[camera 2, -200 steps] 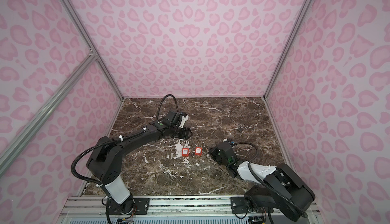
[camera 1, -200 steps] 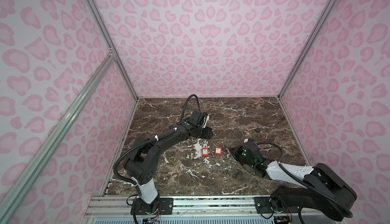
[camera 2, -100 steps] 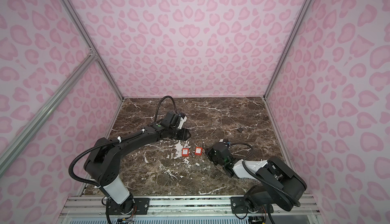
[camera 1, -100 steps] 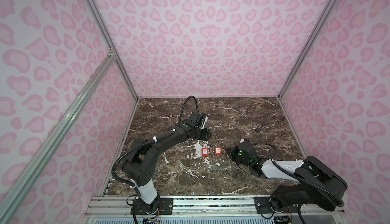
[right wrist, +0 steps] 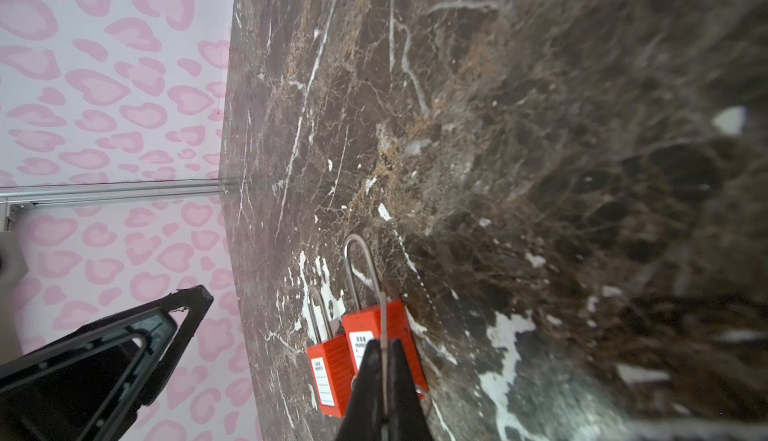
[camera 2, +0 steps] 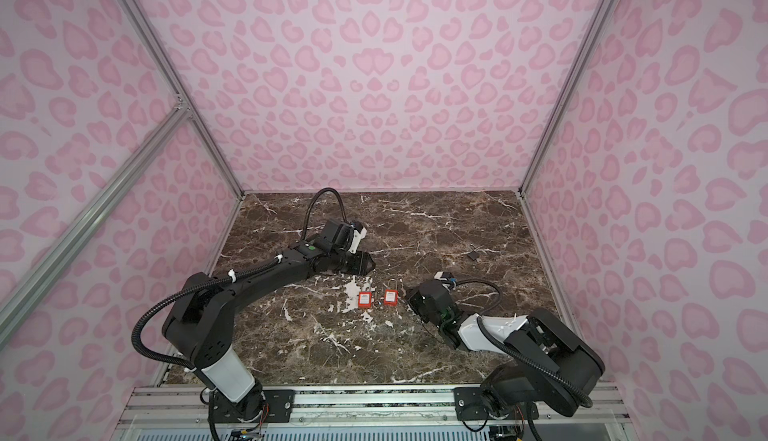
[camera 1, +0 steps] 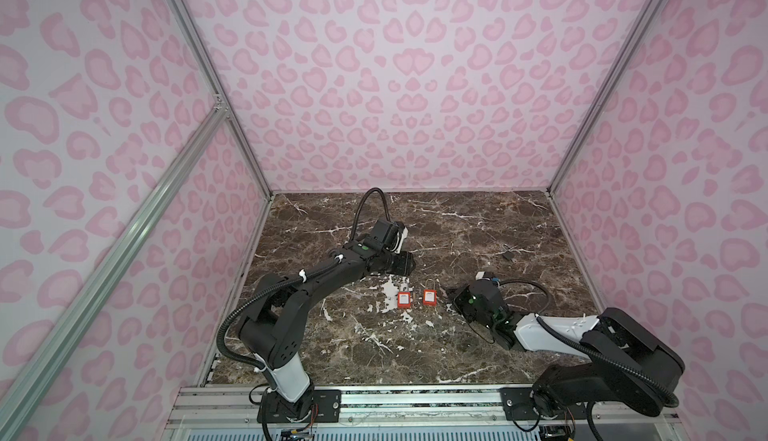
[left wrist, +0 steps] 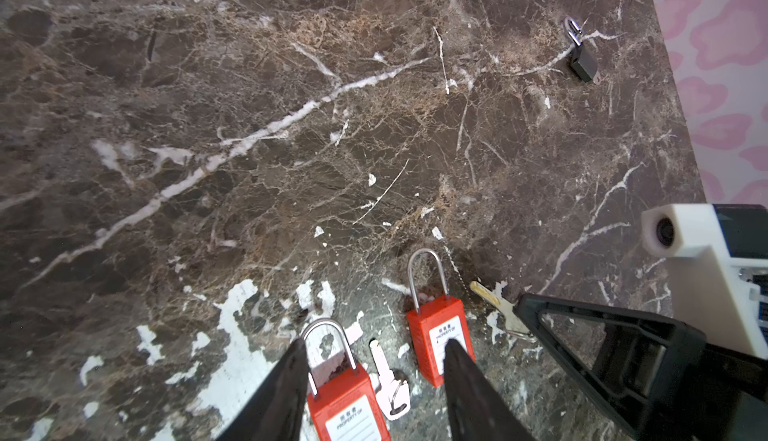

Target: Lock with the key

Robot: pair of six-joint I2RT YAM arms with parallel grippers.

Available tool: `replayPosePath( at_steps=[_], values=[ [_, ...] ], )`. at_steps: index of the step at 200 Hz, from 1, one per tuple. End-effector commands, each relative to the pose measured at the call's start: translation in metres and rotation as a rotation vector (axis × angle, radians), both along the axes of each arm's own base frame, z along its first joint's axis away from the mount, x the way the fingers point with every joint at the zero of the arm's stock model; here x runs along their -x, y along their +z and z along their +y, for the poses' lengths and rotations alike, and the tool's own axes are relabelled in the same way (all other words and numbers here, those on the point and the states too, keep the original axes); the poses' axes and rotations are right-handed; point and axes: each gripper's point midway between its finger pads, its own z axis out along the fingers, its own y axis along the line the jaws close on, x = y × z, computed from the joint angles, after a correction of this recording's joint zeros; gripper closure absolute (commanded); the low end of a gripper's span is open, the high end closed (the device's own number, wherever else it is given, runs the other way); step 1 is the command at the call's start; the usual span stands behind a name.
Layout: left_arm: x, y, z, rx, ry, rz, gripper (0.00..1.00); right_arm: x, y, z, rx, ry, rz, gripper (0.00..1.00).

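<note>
In both top views the left gripper (camera 1: 409, 265) hangs just beyond the red left padlock (camera 1: 403, 300) on the table (camera 1: 457, 227). The right gripper (camera 1: 451, 294) has slid left, close beside the red right padlock (camera 1: 430, 297). A small dark padlock (camera 1: 508, 254) lies far right. Left wrist view: jaws half spread, empty, over the left padlock and a loose key (left wrist: 388, 385). Right wrist view: jaws pressed together, pinching a key (right wrist: 384, 335) edge-on beside the right padlock.
</note>
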Motion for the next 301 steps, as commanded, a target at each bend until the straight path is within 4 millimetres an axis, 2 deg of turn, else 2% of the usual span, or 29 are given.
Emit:
replayPosePath(
  at_steps=[1,22,66,118,151,211,242,263,301],
  values=[
    [-0.002,0.009,-0.001,0.021,0.005,-0.022,0.46,0.000,-0.007,0.000,0.020,0.007,0.008,1.00],
    [-0.002,0.009,0.000,0.020,0.006,-0.024,0.46,0.001,-0.012,0.002,0.018,0.014,0.027,0.91],
    [-0.001,0.011,0.003,0.024,0.009,-0.027,0.46,0.003,-0.014,0.001,0.025,0.012,0.039,0.55],
    [0.000,0.014,0.005,0.033,0.013,-0.029,0.46,0.003,-0.012,0.005,0.030,0.031,0.046,0.42],
    [0.001,0.015,0.008,0.032,0.018,-0.031,0.46,0.005,-0.010,0.005,0.053,0.046,0.072,0.38],
    [0.001,0.016,0.008,0.036,0.017,-0.026,0.46,0.009,-0.016,0.000,0.024,0.033,0.139,0.41],
    [-0.001,0.022,0.007,0.042,0.016,-0.033,0.46,0.002,-0.004,-0.004,0.008,0.027,0.095,0.42],
    [-0.002,0.028,0.004,0.057,0.014,-0.032,0.45,-0.007,0.007,-0.021,0.132,0.069,0.078,0.41],
    [-0.004,0.033,-0.005,0.110,0.016,-0.016,0.45,-0.036,0.037,-0.073,0.385,0.143,0.051,0.40]
  ],
)
